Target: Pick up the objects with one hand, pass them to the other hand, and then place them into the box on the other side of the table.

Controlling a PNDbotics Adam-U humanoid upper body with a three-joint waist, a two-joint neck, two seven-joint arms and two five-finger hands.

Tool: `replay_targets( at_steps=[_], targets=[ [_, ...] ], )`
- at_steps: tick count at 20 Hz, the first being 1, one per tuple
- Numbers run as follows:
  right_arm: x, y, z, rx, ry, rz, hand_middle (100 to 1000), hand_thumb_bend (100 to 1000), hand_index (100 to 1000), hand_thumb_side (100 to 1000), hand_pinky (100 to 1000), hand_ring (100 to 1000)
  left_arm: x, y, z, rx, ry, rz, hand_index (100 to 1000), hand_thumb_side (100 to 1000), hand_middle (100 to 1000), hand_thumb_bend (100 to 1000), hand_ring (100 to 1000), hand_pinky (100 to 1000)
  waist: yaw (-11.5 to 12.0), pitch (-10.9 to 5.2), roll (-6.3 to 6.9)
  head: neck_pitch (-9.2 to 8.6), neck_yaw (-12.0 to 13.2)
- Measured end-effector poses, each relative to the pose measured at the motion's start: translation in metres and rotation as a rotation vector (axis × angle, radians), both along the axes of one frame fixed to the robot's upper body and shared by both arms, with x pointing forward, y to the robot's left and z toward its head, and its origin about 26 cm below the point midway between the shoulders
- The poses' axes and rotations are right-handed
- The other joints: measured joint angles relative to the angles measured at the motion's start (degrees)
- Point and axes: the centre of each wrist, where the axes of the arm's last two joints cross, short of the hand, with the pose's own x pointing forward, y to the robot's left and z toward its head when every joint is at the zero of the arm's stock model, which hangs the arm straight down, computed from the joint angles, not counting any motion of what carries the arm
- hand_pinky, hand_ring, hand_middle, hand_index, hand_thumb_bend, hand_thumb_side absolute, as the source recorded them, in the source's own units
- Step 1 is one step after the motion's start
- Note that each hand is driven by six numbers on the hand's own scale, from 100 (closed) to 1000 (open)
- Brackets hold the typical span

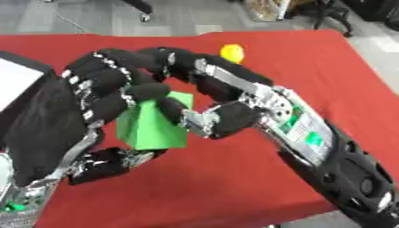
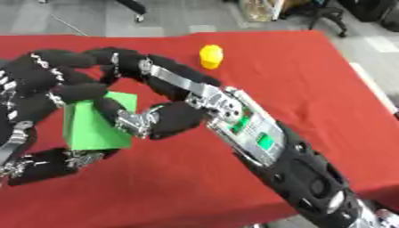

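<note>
L hand [image 1: 86, 102] curled on green block [image 1: 152, 127], R hand letting go, mid-air over red table [image 1: 311, 58], mid-handoff. Block looks rigid, light, flat-faced; grip opposite faces. Yellow obj [image 2: 210, 56] far side. Box partly visible at left edge.

Matt green block [image 1: 152, 127]; matt red cloth [image 1: 311, 67]; hands [image 1: 93, 102] of matt black padding and silver metal.

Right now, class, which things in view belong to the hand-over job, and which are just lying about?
Belonging to the job:
green block, held in the left hand
left hand
right hand
yellow object, waiting on the table
box, partly visible at the left edge

Just lying about:
red tablecloth
chair legs beyond the table
</note>
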Motion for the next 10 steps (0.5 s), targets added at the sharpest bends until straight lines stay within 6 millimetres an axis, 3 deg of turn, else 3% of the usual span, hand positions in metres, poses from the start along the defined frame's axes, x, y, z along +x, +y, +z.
replay_targets(
  at_steps=[10],
  targets=[
    [0.007,-0.028,0.014,0.183,-0.043,-0.121,946,100,948,528,1000,738,0.007,0.028,-0.006,-0.079,0.021,0.167,647,100,247,393,596,763,-0.5,-0.55,0.54,0.00,1.2]
  ],
)
